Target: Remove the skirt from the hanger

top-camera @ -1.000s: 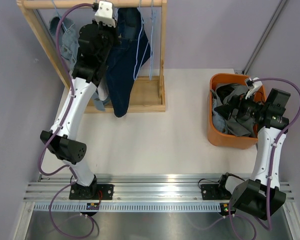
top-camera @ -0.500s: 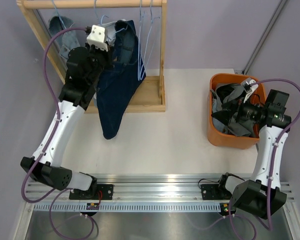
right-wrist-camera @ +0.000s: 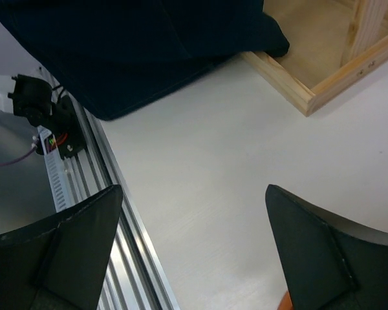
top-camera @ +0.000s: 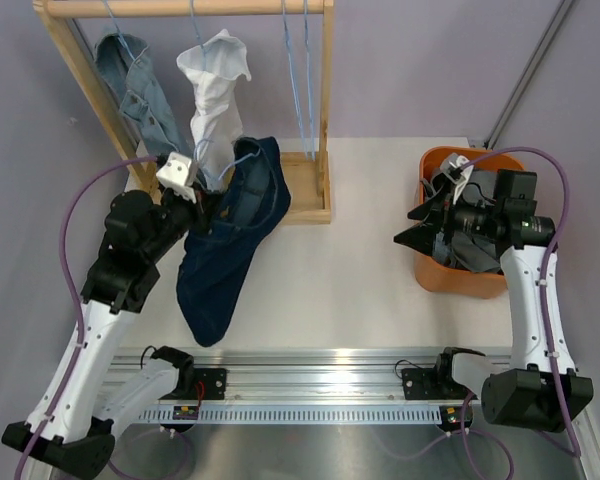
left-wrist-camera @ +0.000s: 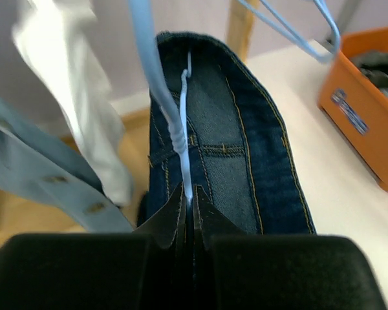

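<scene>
Skirt (top-camera: pixel 225 250) hangs on its pale blue hanger (left-wrist-camera: pixel 181 152) over the bench (top-camera: pixel 360 280) beside the wooden rack (top-camera: pixel 326 100); left end effector (left-wrist-camera: pixel 189 205) pinches the hanger wire; right end effector (top-camera: pixel 412 226) gapes empty; the thin wire may swivel or slip, dropping both.

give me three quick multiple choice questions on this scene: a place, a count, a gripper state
1. Where is the dark denim skirt? A up on the rail B off the wooden rack, dangling from the left gripper C on the floor
2. How many garments hang on the rack? A one B two C four
3. The right gripper is A open B shut on cloth C shut on a hanger
Answers: 1 B, its blue hanger is clamped in the shut left gripper; 2 B, a pale denim piece and a white one; 3 A, its fingers stand wide apart, nothing between.
</scene>
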### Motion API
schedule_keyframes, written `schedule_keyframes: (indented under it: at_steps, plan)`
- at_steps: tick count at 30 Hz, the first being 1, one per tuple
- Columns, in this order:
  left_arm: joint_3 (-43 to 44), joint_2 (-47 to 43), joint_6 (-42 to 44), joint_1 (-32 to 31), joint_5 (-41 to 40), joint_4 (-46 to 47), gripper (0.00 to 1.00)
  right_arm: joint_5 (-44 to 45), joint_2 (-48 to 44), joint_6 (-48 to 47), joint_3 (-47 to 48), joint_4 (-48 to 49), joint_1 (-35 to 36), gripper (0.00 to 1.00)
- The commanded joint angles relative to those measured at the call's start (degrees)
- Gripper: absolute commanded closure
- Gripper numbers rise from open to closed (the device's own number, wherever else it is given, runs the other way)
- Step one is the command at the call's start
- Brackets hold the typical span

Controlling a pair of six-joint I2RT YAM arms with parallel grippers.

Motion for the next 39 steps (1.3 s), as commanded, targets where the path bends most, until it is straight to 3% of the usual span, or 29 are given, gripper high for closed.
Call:
schedule_keyframes:
  at_steps: [1,2,4,6,14,24,34,37,39]
  plan:
    - [-4.7,-4.6,-3.6,0.0,12.4,-1.9,1.00,3.5,-1.7,14.0,-3.1,15.8,3.9,0.01]
    - [-7.1,-5.1,-4.0,-0.1,14.9,-2.4,1.00,7.8,-2.5,21.1,-4.4,19.3,6.5,0.01]
    - [-9.5,-5.8,-6.6,-1.4,20.2,-2.4,1.00,13.2,-4.9,25.4,-7.5,26.8,9.1,0.01]
    - [-12.4,-6.4,-8.5,-3.1,22.4,-1.3,1.00,19.2,-4.6,29.0,-7.1,28.3,14.5,0.00]
    - [-16.4,-1.5,-14.4,-17.7,19.0,6.3,1.00,45.6,3.6,38.1,-1.2,22.7,31.3,0.01]
    - [-15.0,4.8,-15.2,-20.5,18.6,11.4,1.00,53.9,10.8,37.8,-1.4,18.5,40.3,0.02]
    - [-13.0,5.3,-13.5,-20.5,18.6,9.0,1.00,58.8,12.8,33.6,-4.5,18.4,43.1,0.37]
    - [-11.5,5.3,-12.6,-20.5,18.7,7.4,1.00,61.1,14.3,33.2,-4.5,19.0,43.1,0.56]
    - [-10.9,4.8,-11.9,-20.5,18.6,5.9,1.00,63.4,15.8,32.9,-4.0,19.1,43.0,0.74]
